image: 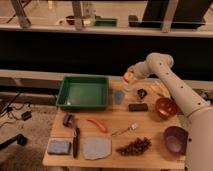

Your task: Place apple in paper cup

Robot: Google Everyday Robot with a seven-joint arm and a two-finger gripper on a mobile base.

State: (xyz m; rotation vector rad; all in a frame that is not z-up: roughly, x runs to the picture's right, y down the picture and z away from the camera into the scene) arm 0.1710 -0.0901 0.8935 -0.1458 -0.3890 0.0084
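My gripper (128, 78) is at the back of the table, right of the green tray (65, 95) and a little to the right of the small blue-grey cup (119, 96). It is shut on the apple (128, 75), a small yellow-orange fruit held above the tabletop. A pale shape (128, 87) sits right under the gripper. I cannot tell whether it is the cream-white paper cup, which I do not see clearly anywhere else.
A reddish-brown bowl (165, 106), a purple bowl (175, 138), a black block (138, 107) and a small dark object (141, 93) lie to the right. An orange carrot-like thing (97, 125), a fork (125, 131), grapes (134, 146), a grey cloth (96, 147) and a blue sponge (59, 146) lie in front.
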